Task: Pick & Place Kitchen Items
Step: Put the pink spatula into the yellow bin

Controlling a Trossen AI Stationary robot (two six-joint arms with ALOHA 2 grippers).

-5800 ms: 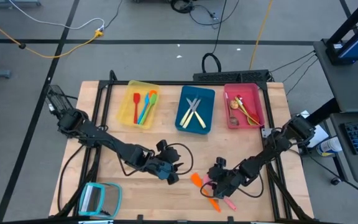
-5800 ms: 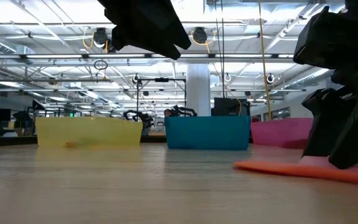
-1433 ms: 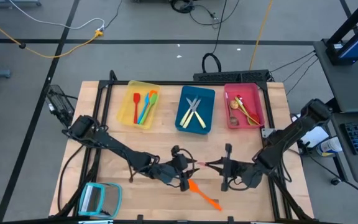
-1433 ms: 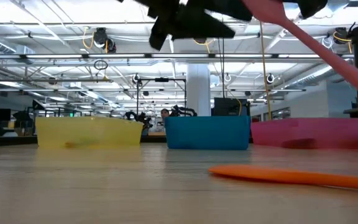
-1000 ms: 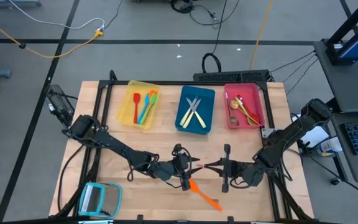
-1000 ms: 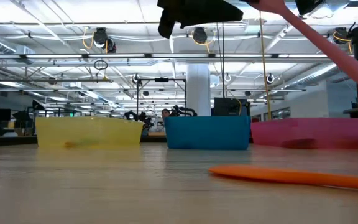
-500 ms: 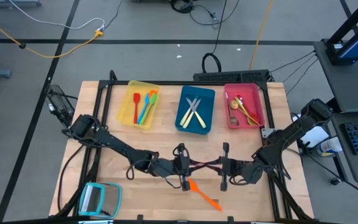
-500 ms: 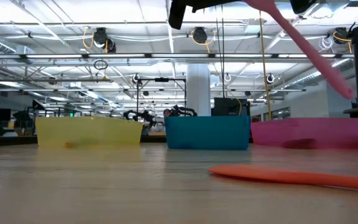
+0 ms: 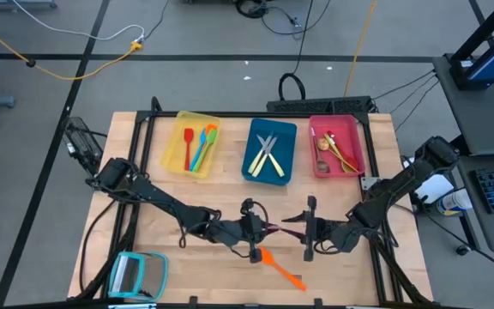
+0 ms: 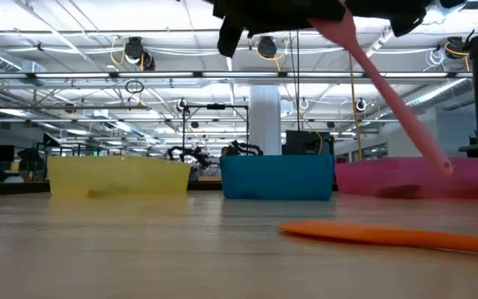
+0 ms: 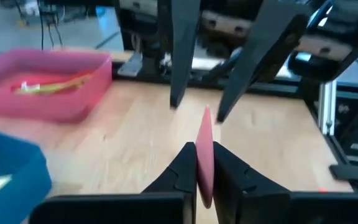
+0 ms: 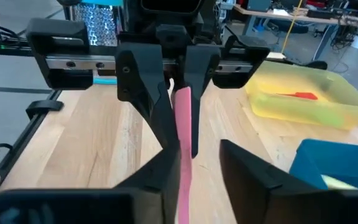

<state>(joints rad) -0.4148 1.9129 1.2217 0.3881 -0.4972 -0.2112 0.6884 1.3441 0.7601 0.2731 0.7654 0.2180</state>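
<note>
A pink utensil [image 10: 392, 95] hangs in the air over the table's middle. My left gripper [image 11: 204, 163] is shut on one end of it. My right gripper [image 12: 194, 171] faces the left one and is open. The utensil's other end [image 12: 182, 146] runs between the right fingers, close to one of them; whether it touches that finger I cannot tell. An orange utensil [image 9: 280, 267] lies flat on the table just nearer than the grippers. My left gripper pinches the pink utensil's end [image 11: 204, 155] between its two fingers, which lie about level and point toward the table's right. The utensil is clear of the table. It sticks out past the fingertips and slants down toward its free end [image 10: 445, 166].
Along the far edge stand a yellow tray [image 9: 178, 150], a blue tray [image 9: 256, 167] and a red tray [image 9: 350, 129], each with utensils inside. A teal-framed flat square [image 9: 138, 275] lies at the near left corner.
The pink utensil has tipped steeper: in the low view its free end has sunk and swung toward the table's left. My left gripper has drawn slightly closer to my right gripper.
</note>
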